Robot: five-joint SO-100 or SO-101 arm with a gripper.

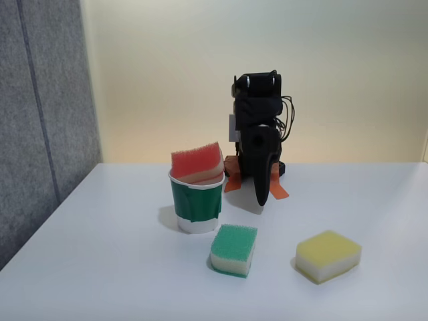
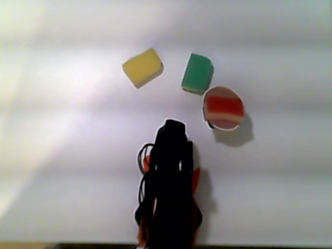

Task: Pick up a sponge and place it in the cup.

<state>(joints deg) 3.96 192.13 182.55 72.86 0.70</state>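
The red-topped sponge [image 1: 196,160] stands tilted inside the green-banded paper cup [image 1: 196,202], its upper half sticking out above the white rim. From above, the sponge [image 2: 223,106] spans the cup's [image 2: 224,124] mouth. My arm is folded back behind the cup in the fixed view. Its black gripper [image 1: 262,198] hangs tip-down to the right of the cup, clear of it. The fingers look shut with nothing between them. In the other view the gripper [image 2: 171,127] is a dark shape just left of the cup.
A green-topped sponge [image 1: 234,249] [image 2: 197,73] lies just in front of the cup in the fixed view. A yellow-topped sponge [image 1: 328,255] [image 2: 142,67] lies further right. Orange tape [image 1: 232,182] marks the arm's base. A grey panel [image 1: 40,120] borders the table's left side.
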